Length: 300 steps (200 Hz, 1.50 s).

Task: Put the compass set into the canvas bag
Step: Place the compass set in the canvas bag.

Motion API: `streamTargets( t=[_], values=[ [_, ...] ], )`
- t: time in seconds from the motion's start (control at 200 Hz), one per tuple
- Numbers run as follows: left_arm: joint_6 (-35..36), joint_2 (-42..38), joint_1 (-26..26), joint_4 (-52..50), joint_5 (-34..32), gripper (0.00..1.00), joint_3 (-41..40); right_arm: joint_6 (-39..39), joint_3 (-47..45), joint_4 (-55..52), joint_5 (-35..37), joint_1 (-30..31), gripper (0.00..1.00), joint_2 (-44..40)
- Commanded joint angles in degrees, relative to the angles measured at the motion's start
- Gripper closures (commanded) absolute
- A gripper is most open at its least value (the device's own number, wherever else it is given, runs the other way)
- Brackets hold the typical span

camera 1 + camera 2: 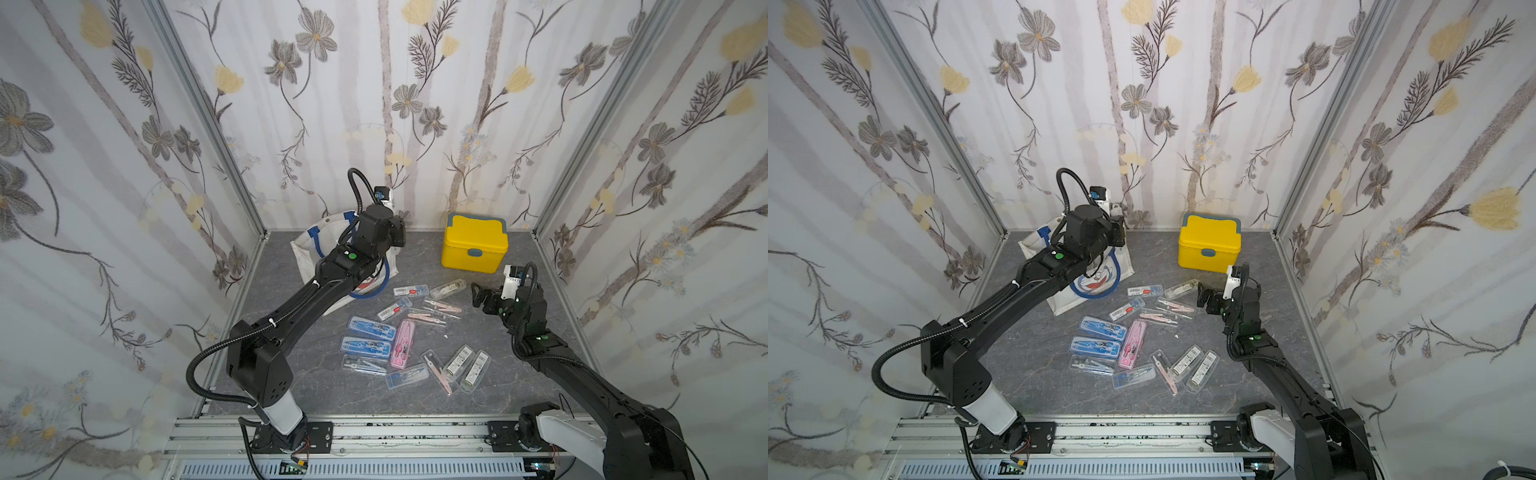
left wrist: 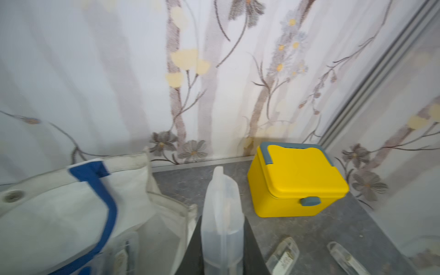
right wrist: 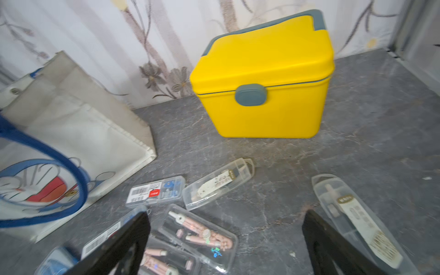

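As the left gripper (image 2: 222, 223) is clamped on a translucent, rounded plastic compass set (image 2: 221, 190), this case stands upright just beside the soft white canvas bag (image 2: 59, 202) at 11 o'clock. The right gripper (image 3: 226, 213), jaws wide apart, hovers at 2 o'clock above loose clear cases (image 3: 200, 235).

One canvas bag (image 1: 304, 257), one yellow box (image 1: 473, 249), and at least fourteen compass sets (image 1: 402, 344) in plastic cases
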Motion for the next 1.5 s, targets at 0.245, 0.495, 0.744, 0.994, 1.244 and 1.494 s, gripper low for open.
streamTargets(
  t=[0.245,0.495,0.744,0.994,1.244,1.494],
  values=[
    [4.8,-2.5,8.3,-2.9,-9.3,0.90,-7.5,2.3,-2.8,2.8,1.7,-2.4,0.01,-2.4],
    [5.6,3.5,10.9,-4.6,-6.8,0.90,-9.3,1.4,-3.5,3.6,-0.1,-2.4,0.00,-2.7],
    [5.6,11.6,11.7,-7.5,-5.1,0.90,-6.1,1.4,-5.0,4.5,1.9,-2.4,0.01,-4.4],
    [3.8,16.8,12.0,-10.0,-5.5,0.82,-3.0,1.4,-5.3,3.8,3.6,-2.4,0.01,-4.2],
    [2.8,16.0,12.0,-9.4,-4.9,0.59,-2.8,1.7,-5.2,3.5,6.0,-2.4,0.00,-3.9],
    [0.6,12.6,12.0,-8.6,-1.1,0.34,-2.1,0.5,-2.6,-1.8,8.7,-2.5,0.01,-0.7]
  ],
)
